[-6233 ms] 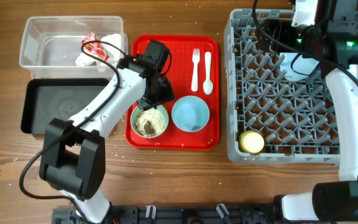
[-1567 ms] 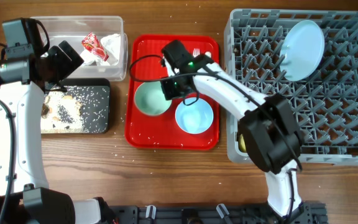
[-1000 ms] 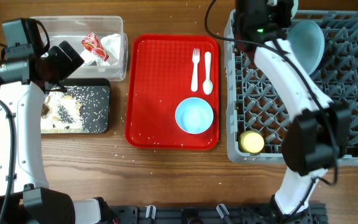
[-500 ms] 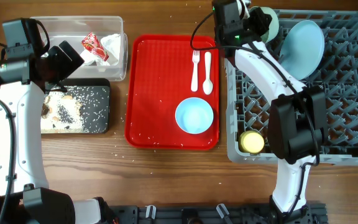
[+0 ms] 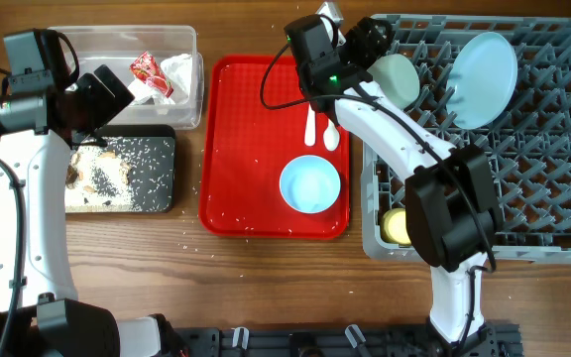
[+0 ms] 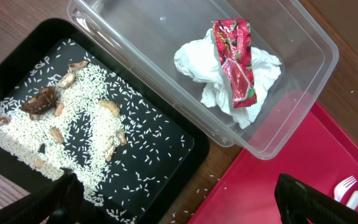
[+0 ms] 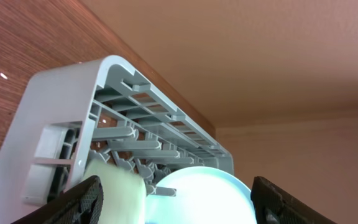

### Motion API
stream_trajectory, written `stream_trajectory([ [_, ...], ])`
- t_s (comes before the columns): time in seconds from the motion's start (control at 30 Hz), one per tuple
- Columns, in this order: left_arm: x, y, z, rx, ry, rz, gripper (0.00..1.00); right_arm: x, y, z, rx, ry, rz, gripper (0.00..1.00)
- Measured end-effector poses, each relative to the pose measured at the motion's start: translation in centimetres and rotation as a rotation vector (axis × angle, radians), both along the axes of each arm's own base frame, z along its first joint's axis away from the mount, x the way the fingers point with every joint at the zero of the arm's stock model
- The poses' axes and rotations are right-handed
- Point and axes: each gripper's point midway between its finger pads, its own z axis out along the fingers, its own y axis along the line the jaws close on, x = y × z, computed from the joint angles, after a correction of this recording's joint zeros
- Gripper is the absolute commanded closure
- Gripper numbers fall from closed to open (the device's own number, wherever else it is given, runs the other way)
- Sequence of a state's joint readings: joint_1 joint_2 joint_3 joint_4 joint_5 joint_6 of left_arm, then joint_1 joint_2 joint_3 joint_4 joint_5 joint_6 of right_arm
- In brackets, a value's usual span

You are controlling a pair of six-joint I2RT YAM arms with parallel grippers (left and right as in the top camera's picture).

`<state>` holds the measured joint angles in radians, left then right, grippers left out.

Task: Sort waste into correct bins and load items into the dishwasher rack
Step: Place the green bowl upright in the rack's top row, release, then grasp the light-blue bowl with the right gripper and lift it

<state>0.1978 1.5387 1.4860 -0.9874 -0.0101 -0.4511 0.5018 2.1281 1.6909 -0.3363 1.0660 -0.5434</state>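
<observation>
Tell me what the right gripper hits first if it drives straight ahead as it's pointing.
Probably the light blue plate in the dishwasher rack, centred ahead of the right gripper; the pale green-white bowl beside it may be nearer. Depth is unclear.

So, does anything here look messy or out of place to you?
Yes, slightly: stray rice grains lie outside the black tray, scattered over the wooden table beside it and onto the red tray. They look spilled, since the rest sits inside that black tray. Nothing else stands out.
</observation>
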Motion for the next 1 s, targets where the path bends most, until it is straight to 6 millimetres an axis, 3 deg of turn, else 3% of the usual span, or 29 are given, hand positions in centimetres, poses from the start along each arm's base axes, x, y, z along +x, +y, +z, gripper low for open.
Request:
stream_trajectory([
  [0.13,0.0,0.0,0.0,0.0,0.0,0.0,0.0,-0.5,0.8,-1.2,0.072,0.031,0.025,0.21],
  [0.2,0.0,0.0,0.0,0.0,0.0,0.0,0.0,-2.8,3.2,-3.1,0.216,0.163,0.1,0.21],
  [0.3,0.0,0.0,0.0,0.0,0.001,0.0,0.0,-9.5,10.2,-4.5,0.632,0.433,0.242,0.17],
  [0.33,0.0,0.0,0.0,0.0,0.0,0.0,0.0,-12.6,12.5,-5.1,0.793,0.562,0.246,0.17],
  [0.37,0.0,0.0,0.0,0.0,0.0,0.0,0.0,-14.2,13.1,-5.6,0.86,0.631,0.222,0.17],
  [0.43,0.0,0.0,0.0,0.0,0.0,0.0,0.0,-16.9,13.2,-7.7,0.935,0.75,0.156,0.17],
  [0.47,0.0,0.0,0.0,0.0,0.0,0.0,0.0,-18.9,12.4,-9.7,0.927,0.823,0.1,0.17],
  [0.57,0.0,0.0,0.0,0.0,0.0,0.0,0.0,-21.9,10.3,-13.0,0.902,0.922,0.002,0.22],
  [0.6,0.0,0.0,0.0,0.0,0.0,0.0,0.0,-22.2,9.9,-13.4,0.902,0.932,-0.016,0.24],
  [0.67,0.0,0.0,0.0,0.0,0.0,0.0,0.0,-22.0,9.1,-13.6,0.914,0.927,-0.043,0.38],
  [0.73,0.0,0.0,0.0,0.0,0.0,0.0,0.0,-21.6,8.8,-13.6,0.926,0.916,-0.056,0.43],
  [0.8,0.0,0.0,0.0,0.0,0.0,0.0,0.0,-22.0,8.9,-13.4,0.93,0.936,-0.06,0.43],
  [0.83,0.0,0.0,0.0,0.0,0.0,0.0,0.0,-21.8,9.1,-12.6,0.933,0.935,-0.051,0.37],
  [0.93,0.0,0.0,0.0,0.0,0.0,0.0,0.0,-20.5,9.3,-10.0,0.949,0.863,0.001,0.33],
  [1.0,0.0,0.0,0.0,0.0,0.0,0.0,0.0,-19.5,8.4,-9.5,0.942,0.818,0.001,0.34],
])
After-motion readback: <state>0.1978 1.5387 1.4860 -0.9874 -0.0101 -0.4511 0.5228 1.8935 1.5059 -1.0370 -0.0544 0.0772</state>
